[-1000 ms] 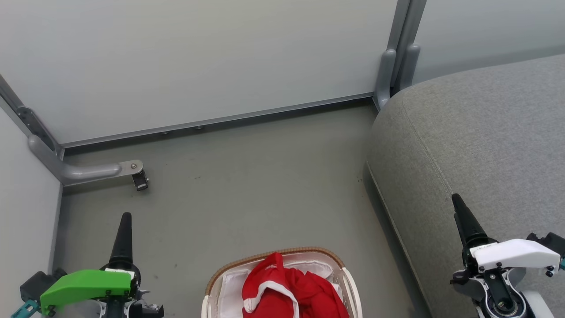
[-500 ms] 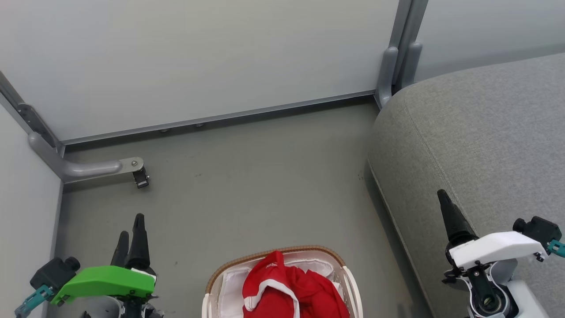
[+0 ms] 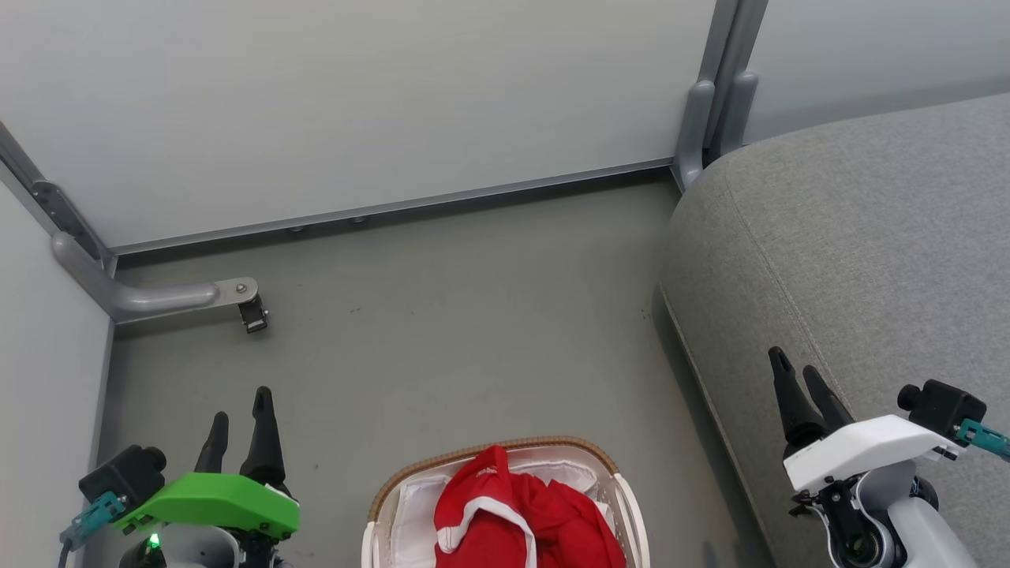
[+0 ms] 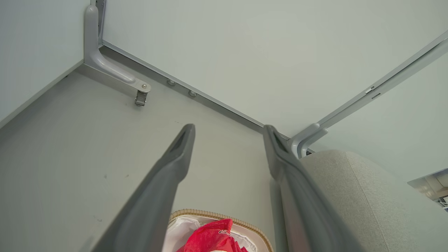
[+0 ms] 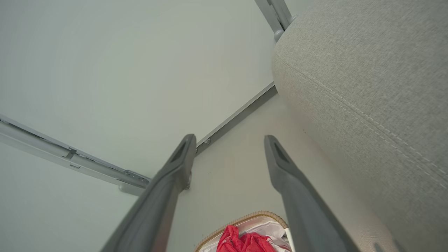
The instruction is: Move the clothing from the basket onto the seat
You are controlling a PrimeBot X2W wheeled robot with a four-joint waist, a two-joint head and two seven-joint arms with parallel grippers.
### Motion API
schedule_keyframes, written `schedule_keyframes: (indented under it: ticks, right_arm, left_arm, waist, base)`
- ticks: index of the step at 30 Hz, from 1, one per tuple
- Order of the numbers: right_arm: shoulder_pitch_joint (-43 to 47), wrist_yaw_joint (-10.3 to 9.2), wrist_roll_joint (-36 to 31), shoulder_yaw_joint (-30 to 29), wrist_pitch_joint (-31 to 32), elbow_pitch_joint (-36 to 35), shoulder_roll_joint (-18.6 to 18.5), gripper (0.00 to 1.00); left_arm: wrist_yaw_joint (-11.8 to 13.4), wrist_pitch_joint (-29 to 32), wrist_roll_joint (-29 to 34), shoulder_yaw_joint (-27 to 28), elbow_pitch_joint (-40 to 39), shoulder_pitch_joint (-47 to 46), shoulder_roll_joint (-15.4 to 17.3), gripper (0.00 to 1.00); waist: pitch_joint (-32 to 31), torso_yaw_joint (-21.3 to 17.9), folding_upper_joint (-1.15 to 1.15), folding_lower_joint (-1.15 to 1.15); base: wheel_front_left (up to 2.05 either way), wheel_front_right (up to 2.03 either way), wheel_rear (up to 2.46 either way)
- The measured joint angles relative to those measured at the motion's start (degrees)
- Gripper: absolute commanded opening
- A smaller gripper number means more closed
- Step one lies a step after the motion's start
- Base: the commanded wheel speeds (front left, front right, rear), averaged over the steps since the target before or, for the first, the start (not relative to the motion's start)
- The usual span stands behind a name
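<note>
The red clothing (image 3: 521, 517), one piece edged with a white band, lies bunched in the white basket (image 3: 379, 493) with its brown rim at the bottom middle of the head view. It also peeks up as red clothing (image 4: 210, 239) in the basket (image 4: 245, 225) and as red clothing (image 5: 245, 241) in the basket (image 5: 245, 218). The grey seat (image 3: 868, 260) fills the right side. My left gripper (image 3: 241, 410) is open over the floor left of the basket, holding nothing. My right gripper (image 3: 797, 371) is open above the seat's front edge, empty too.
Pale partition panels (image 3: 355, 102) close off the back and left. A grey bracket foot (image 3: 158, 298) with a small caster sticks out at the left corner, and a grey post (image 3: 698, 118) stands by the seat's back corner. Bare grey floor (image 3: 473, 331) lies between basket and panels.
Both grippers have rotated about their wrists, so two spread fingers now show on each where one showed before. The right gripper shifted a little left. The clothing and basket stayed put.
</note>
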Motion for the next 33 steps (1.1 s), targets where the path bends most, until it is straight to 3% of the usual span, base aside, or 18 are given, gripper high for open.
schedule_keyframes:
  ticks: [33]
  right_arm:
    - [-2.66, 0.00, -20.05, 3.64, -5.01, 3.28, -1.31, 1.00]
  left_arm:
    - [1.89, -5.11, 19.90, -2.74, 2.18, -0.66, 0.48, 1.00]
  waist:
    - [1.49, 0.23, 0.00, 0.00]
  base:
    - [0.00, 0.00, 0.00]
